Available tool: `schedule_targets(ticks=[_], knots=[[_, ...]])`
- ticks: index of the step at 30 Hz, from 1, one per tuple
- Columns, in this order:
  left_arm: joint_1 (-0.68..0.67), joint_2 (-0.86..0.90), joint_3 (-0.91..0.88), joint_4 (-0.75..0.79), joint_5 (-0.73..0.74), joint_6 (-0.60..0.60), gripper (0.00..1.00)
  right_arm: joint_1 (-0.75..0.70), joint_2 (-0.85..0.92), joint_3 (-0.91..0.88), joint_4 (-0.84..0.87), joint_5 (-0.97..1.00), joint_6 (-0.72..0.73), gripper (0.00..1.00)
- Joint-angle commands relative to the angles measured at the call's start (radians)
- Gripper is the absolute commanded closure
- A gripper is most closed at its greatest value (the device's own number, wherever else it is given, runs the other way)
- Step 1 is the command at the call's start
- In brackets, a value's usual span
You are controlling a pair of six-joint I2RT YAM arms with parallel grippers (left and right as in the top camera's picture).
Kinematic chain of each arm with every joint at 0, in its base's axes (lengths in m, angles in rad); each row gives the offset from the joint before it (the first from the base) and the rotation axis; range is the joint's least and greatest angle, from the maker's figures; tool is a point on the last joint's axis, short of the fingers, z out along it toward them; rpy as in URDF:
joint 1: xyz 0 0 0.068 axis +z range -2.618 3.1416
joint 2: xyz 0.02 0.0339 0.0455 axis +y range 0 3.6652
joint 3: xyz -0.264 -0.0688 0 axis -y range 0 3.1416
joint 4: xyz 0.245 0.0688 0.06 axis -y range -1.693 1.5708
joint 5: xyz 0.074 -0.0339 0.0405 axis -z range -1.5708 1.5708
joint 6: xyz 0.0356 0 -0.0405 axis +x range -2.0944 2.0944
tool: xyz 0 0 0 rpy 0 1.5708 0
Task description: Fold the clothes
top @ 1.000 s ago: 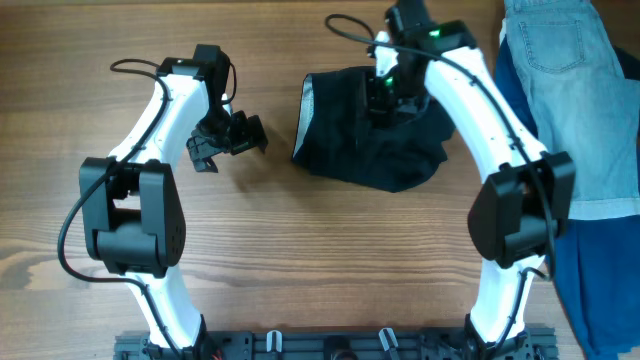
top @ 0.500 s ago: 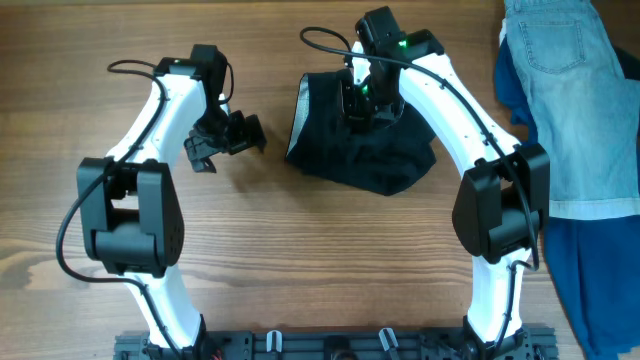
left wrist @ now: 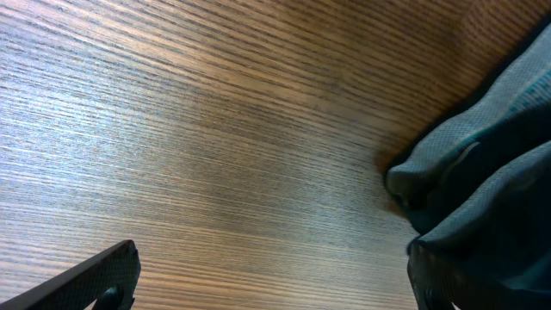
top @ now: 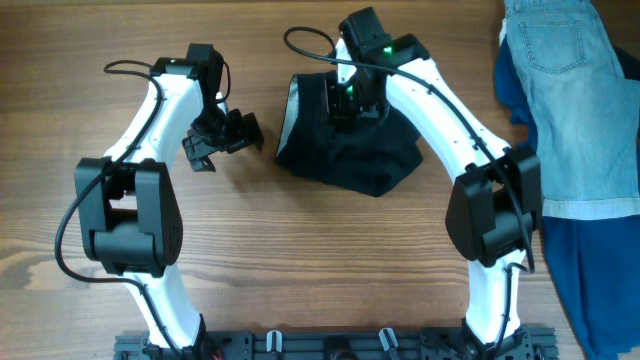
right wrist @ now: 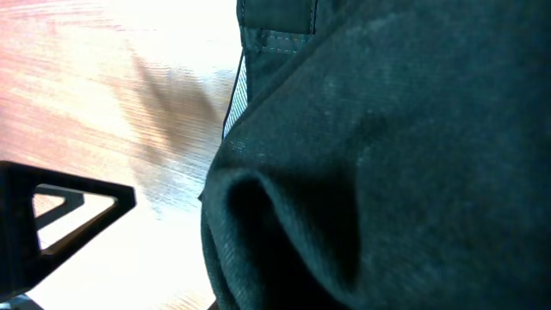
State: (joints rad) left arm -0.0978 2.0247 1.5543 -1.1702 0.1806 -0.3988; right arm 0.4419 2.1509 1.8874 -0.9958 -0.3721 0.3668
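While the clothes (top: pixel 345 160) lie bunched mid-desk (top: pixel 300 250) under the right tool (top: pixel 348 100), grip impossible to tell, and the left tool (top: pixel 225 140) hangs released nearby, a shallow pinch could slip mid-fold.

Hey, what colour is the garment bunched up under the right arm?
The garment is dark teal, clearest in the right wrist view.

The left arm (top: pixel 165 110) is bending forward, with the left hand (top: pixel 225 143) hovering just left of the clothes (top: pixel 350 165), fingers spread. The right arm (top: pixel 440 100) is reaching over the clothes, with the right hand (top: pixel 350 100) pointing down onto them, its grip hidden.
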Motion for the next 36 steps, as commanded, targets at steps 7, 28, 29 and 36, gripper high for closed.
schedule_targets(ticks=[7, 28, 29, 36], knots=[[0.005, -0.027, -0.002, 0.010, 0.009, 0.002, 0.00, 0.046, 0.019, -0.004, 0.032, -0.008, 0.010, 0.02], [0.005, -0.027, -0.002, -0.013, 0.009, 0.002, 0.78, -0.206, 0.026, 0.330, -0.356, 0.278, 0.026, 0.96], [0.005, -0.027, -0.002, -0.013, 0.009, 0.002, 0.80, -0.237, 0.029, 0.322, -0.387, 0.286, 0.032, 0.96], [0.005, -0.027, -0.002, -0.013, 0.010, 0.000, 0.71, -0.420, 0.044, 0.092, -0.407, 0.259, 0.051, 0.96]])
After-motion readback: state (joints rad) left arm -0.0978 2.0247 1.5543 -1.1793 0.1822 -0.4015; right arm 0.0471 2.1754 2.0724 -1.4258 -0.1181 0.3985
